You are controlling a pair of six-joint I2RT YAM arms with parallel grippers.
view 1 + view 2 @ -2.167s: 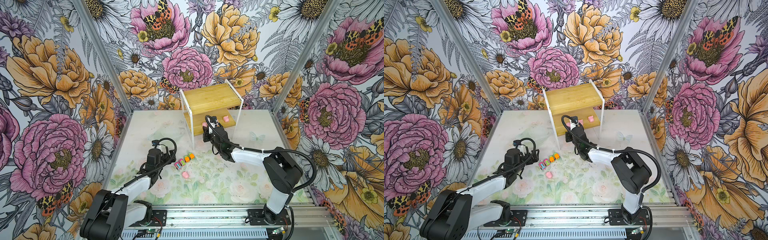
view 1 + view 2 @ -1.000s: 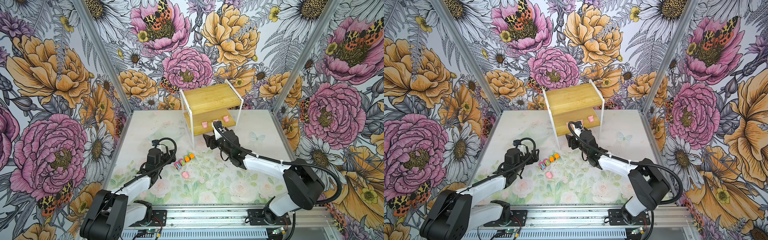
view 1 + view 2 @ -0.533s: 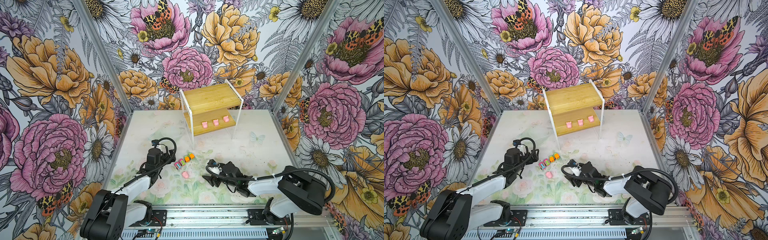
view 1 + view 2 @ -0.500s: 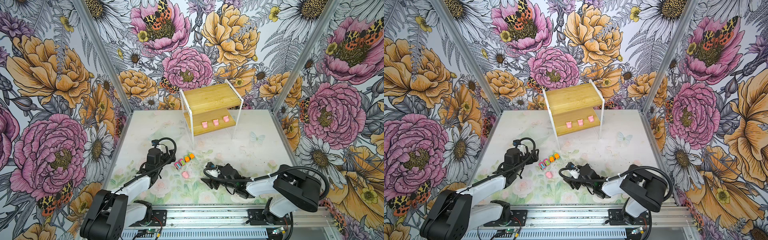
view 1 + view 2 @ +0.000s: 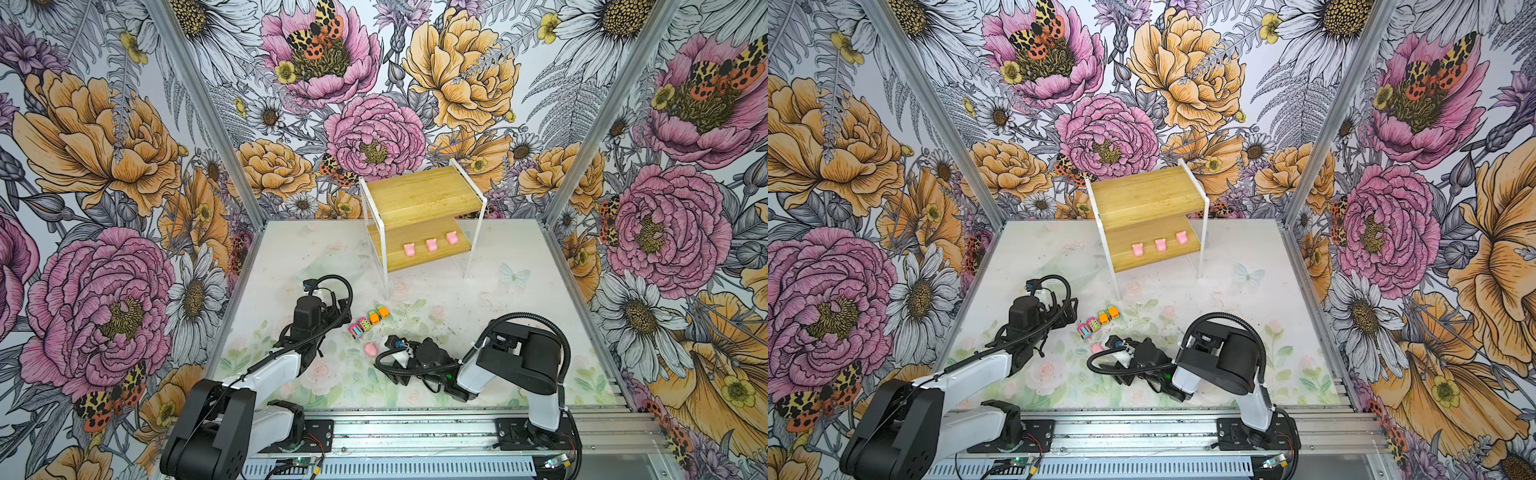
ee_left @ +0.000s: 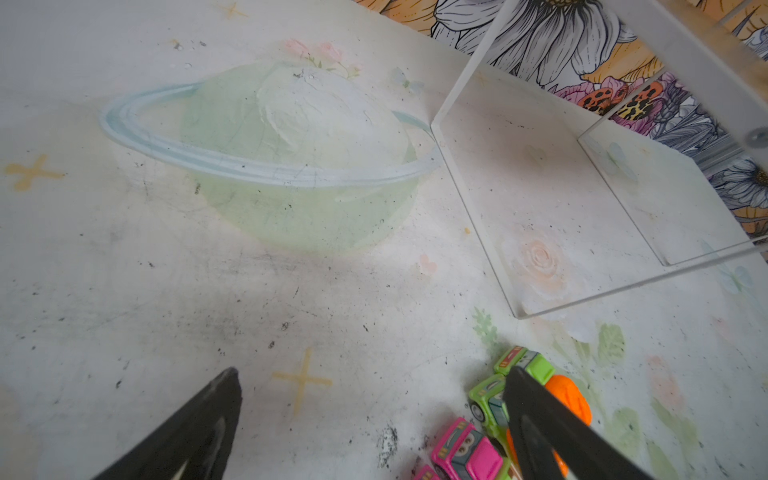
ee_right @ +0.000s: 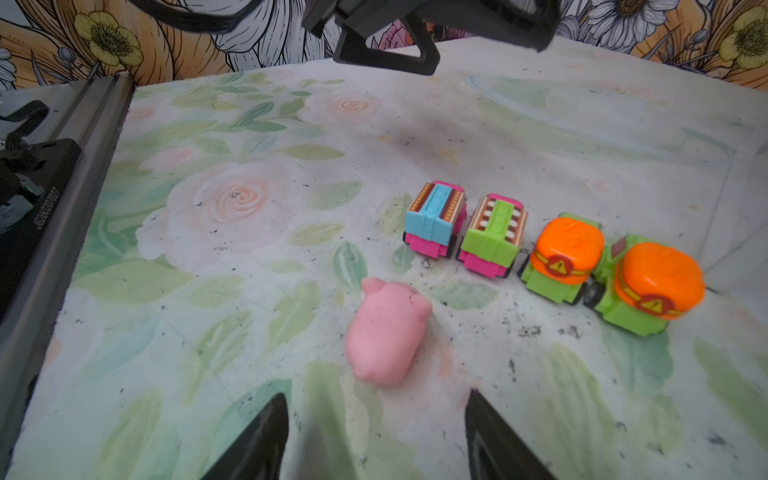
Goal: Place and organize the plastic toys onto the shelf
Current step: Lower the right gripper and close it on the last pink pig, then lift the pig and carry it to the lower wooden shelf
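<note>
Both top views sit high over the front rail (image 5: 415, 428), angled down toward the back wall (image 5: 374, 104), so the shelf (image 5: 419, 199) lands upper middle of frame. The wrist cams hang low and close over the table (image 6: 124, 270); both catch the toy cars (image 7: 567, 253), same ones the top views show.

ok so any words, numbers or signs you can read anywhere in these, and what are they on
"!" in a yellow warning triangle, ringed red: on the orange top of the orange-and-green car beside the pink ones.
The same "!" triangle: on the orange top of the end orange-and-green car.
White printed code on the black unit at the table edge: too blurred to read.
Nothing else bears readable text.
</note>
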